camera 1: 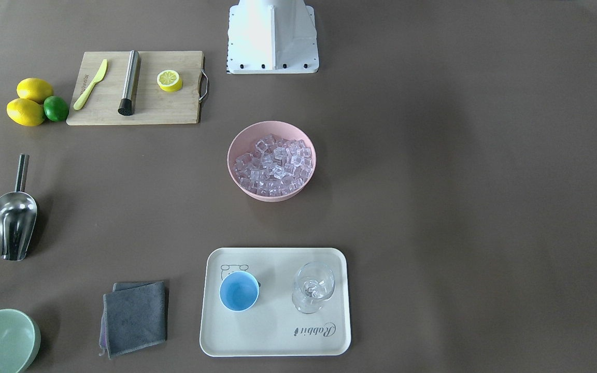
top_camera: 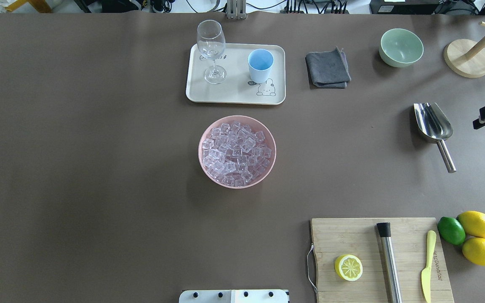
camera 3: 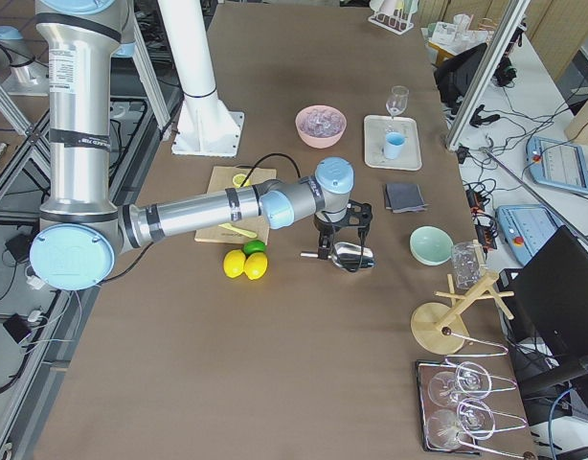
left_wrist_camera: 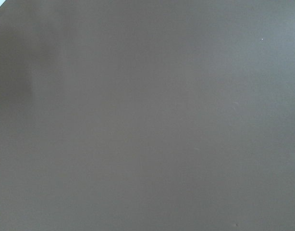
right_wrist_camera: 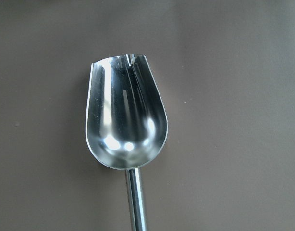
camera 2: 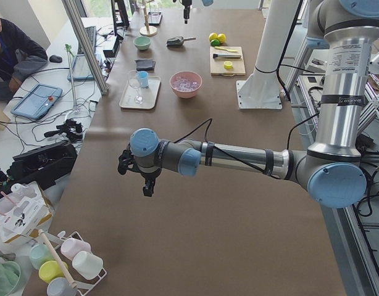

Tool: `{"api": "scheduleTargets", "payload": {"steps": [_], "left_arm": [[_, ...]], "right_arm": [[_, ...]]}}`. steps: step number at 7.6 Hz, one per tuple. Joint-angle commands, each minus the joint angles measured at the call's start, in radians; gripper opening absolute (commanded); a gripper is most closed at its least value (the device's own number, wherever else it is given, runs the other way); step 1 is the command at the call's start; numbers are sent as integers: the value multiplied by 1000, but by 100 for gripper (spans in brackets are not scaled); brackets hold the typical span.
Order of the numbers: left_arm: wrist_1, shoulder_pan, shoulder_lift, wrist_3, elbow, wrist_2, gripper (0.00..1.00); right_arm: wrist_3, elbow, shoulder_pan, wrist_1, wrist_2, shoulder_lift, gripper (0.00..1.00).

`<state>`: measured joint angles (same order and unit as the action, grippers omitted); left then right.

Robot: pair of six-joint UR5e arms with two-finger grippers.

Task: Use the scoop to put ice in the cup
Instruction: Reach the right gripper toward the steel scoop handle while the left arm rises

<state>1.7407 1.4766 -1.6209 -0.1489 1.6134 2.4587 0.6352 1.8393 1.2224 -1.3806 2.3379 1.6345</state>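
Note:
The steel scoop (camera 1: 13, 217) lies on the table on my right side, trough up, and also shows in the overhead view (top_camera: 434, 124). It fills the right wrist view (right_wrist_camera: 126, 125), handle toward the bottom. My right gripper (camera 3: 340, 240) hovers just above it; the gripper is open. The light-blue cup (camera 1: 239, 291) stands upright on a cream tray (camera 1: 278, 342). The ice (camera 1: 272, 163) fills a pink bowl (camera 1: 236, 178) at the table's middle. My left gripper (camera 2: 146, 185) hangs over bare table far to the left; it is open.
A wine glass (camera 1: 313, 287) stands on the tray beside the cup. A grey cloth (camera 1: 135, 317) and a pale-green bowl (camera 1: 0, 342) lie beyond the scoop. A cutting board (camera 1: 138, 88) holds a steel rod, a knife and a lemon half, with lemons and a lime (camera 1: 37, 103) beside it.

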Motion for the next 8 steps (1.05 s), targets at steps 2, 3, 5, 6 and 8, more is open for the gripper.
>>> {"api": "scheduleTargets", "payload": {"steps": [2, 3, 5, 6, 8], "left_arm": [[221, -141, 9, -1, 17, 2, 98], [252, -210, 1, -1, 25, -3, 98], [258, -387, -19, -1, 87, -73, 98], [258, -503, -51, -1, 109, -130, 98], [279, -692, -131, 2, 109, -241, 98]], "right_arm": [[-127, -169, -133, 223, -51, -2, 100], [-130, -167, -171, 227, -54, -4, 100], [-130, -166, -199, 224, -57, -12, 100], [-130, -173, -207, 221, -58, -13, 100], [-129, -195, -222, 215, -58, -31, 100]]}}
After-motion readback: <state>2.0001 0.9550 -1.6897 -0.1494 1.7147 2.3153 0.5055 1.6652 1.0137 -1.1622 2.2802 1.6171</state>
